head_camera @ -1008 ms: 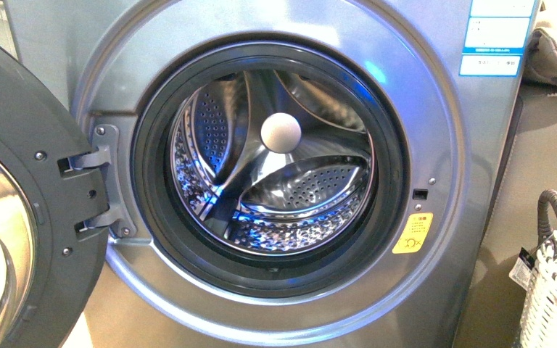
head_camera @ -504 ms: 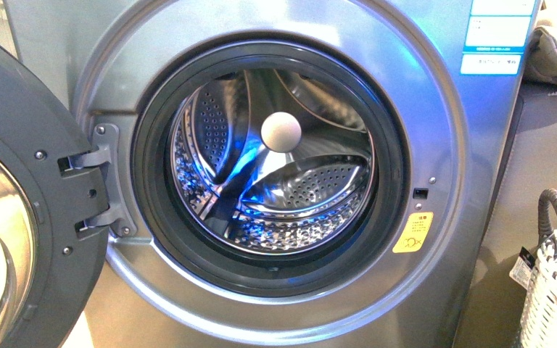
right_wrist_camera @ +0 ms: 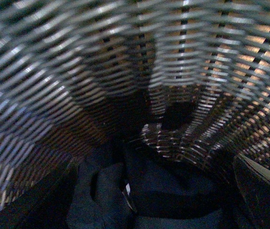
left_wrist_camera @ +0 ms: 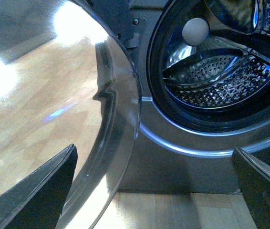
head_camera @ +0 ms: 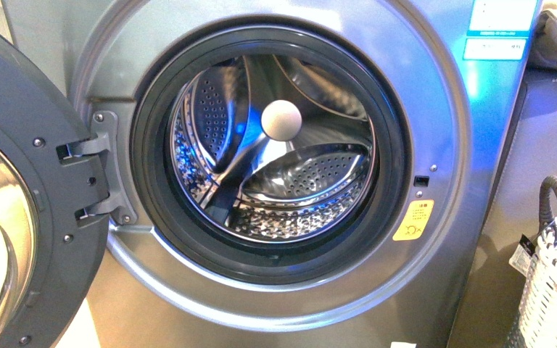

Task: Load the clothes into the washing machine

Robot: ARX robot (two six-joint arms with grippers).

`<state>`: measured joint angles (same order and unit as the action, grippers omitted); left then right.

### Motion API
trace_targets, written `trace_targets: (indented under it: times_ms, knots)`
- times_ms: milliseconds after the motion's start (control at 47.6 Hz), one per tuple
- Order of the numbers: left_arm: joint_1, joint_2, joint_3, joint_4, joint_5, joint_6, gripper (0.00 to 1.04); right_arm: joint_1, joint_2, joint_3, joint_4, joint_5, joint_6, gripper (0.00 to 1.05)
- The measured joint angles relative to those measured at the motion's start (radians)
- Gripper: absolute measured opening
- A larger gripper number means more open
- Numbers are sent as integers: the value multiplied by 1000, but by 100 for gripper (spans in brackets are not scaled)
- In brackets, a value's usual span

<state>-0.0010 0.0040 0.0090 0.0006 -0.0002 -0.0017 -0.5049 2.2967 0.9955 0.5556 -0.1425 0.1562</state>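
Our right gripper (right_wrist_camera: 154, 160) is inside the basket (right_wrist_camera: 77, 71), jaws wide open and empty, over the dark clothes (right_wrist_camera: 149, 195). Our left gripper (left_wrist_camera: 154, 148), also open and empty, hangs by the washing machine (head_camera: 435, 109). If we pinch only 1 thin fold, the clothes may slip and fall.

The washing machine (head_camera: 442, 145) shows glossy silver-grey metal, its perforated drum (head_camera: 301, 181) polished steel. The clothes (right_wrist_camera: 168, 191) are soft, matt cloth.

Front of the silver-grey washing machine (head_camera: 442, 87), yellow sticker (head_camera: 413, 220) with a dark pictogram beside the porthole, wording unreadable, blue-and-white label (head_camera: 500, 22) at the upper right corner, print too small to read
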Motion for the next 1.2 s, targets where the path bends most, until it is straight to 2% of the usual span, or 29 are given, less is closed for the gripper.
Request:
trace_targets:
  times_ms: [315,588,1197]
  knots:
    - [0,0,0,0,0,0,98,43,302,116,58,31,24,97]
    - [0,0,0,0,0,0,98,38,537,231,98,47,41,97]
    - [0,0,0,0,0,0,98,34,708,325,157,64,8,97]
